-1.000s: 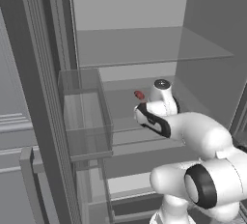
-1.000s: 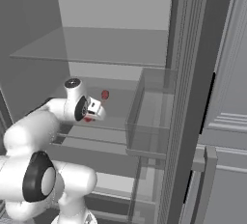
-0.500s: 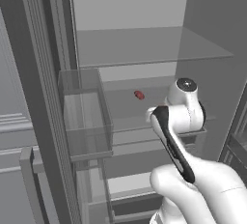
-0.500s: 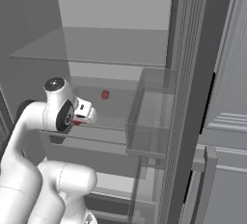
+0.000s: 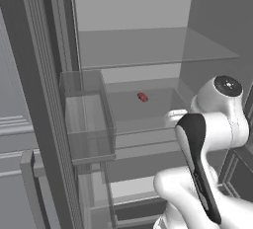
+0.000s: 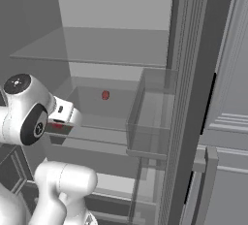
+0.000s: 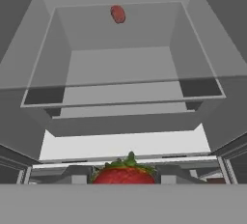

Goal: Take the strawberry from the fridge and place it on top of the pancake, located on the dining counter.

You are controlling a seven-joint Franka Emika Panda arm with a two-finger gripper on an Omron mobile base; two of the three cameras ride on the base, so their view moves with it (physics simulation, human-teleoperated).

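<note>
Jaws well apart, clamped on the strawberry [image 7: 124, 174]. It sits bottom centre of the hand view, green leaves up, and shows as a red patch under my hand at middle left of the right base view [image 6: 57, 126].

I'm just in front of the open fridge [image 5: 128, 6], facing its clear drawer [image 7: 120, 73]. A 2nd small red item [image 5: 142, 97] lies at the back of that level, top centre of the hand view. I can't tell what it is. Ignoring it, since the fruit in hand is the target.

Step in hand, as I judge it: get the berry clear of the fridge, then carry it to the pancake on the dining counter.

How to do it well:
- Hold the grip as is. Squeezing harder risks crushing or popping a soft, tapered fruit out.
- Back out straight along the hand axis, with no sideways swing until the wrist is outside the door line.
- Watch the clear door bin [image 5: 86, 119] at centre left of the left base view. It's the nearest thing to clip when I turn.
- Keep the wrist level and slow while the base drives.
- At the plate, lower until the berry touches the pancake, then open.
</note>
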